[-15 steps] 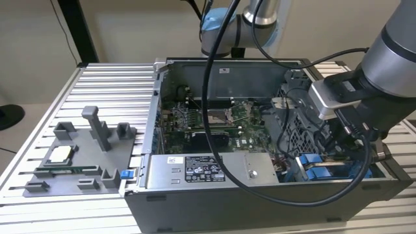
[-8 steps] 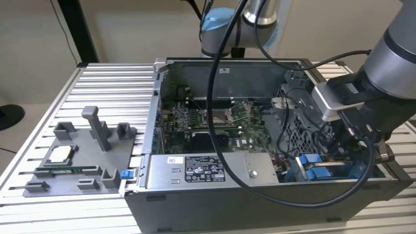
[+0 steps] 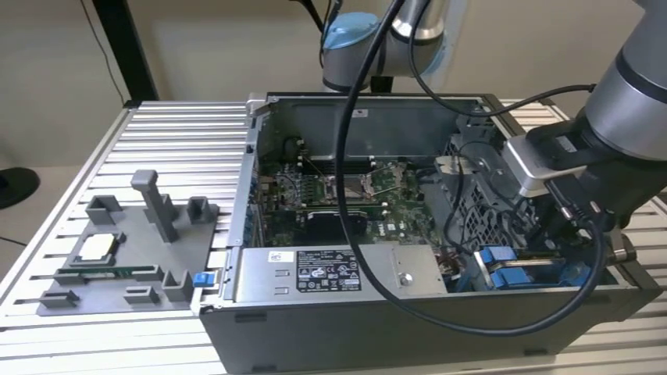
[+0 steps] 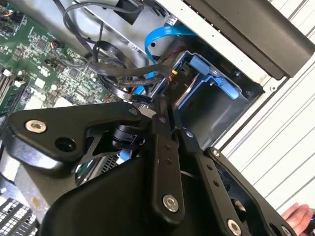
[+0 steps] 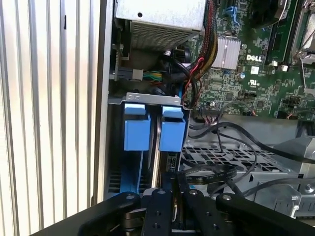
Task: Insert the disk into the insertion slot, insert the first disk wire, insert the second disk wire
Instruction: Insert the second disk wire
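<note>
The disk stands on edge in the insertion slot at the case's front corner, on the exterior view's right. Its bright blue frame clips around it and also shows in the exterior view. In the second wrist view the disk's end faces my gripper. My gripper is right at that end, shut on the plug of a flat black disk wire. Whether the plug is seated in the disk is hidden by the fingers.
The grey labelled power-supply box lies beside the slot, with the green motherboard behind it. Loose black cables and a blue flat cable hang near the disk. A grey parts fixture sits outside the case. A hand shows at the table's edge.
</note>
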You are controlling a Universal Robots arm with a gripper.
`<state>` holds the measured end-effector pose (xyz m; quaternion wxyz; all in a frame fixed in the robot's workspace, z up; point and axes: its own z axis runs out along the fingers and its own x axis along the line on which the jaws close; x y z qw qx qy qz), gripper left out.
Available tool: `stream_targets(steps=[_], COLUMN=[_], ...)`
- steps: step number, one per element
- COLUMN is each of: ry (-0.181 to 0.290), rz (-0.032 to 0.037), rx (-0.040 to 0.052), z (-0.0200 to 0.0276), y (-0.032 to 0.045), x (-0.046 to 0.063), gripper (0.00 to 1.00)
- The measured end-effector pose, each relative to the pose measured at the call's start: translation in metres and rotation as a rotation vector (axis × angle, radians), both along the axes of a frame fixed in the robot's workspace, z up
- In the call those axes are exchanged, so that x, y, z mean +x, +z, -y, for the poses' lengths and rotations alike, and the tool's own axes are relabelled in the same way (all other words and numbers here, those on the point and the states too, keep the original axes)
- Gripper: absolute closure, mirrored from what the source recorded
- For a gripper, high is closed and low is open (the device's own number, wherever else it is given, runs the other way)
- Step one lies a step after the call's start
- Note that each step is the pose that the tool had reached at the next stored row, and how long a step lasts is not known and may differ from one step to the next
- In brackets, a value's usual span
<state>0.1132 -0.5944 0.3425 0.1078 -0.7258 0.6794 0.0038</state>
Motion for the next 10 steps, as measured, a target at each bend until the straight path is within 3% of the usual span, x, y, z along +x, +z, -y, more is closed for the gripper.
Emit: stream_targets(steps=[10], ry=[0.000], rz=[0.0015], rx=[0.0001], z=[-0.0020], y=[-0.0015], x=[0.0003], gripper=[1.00])
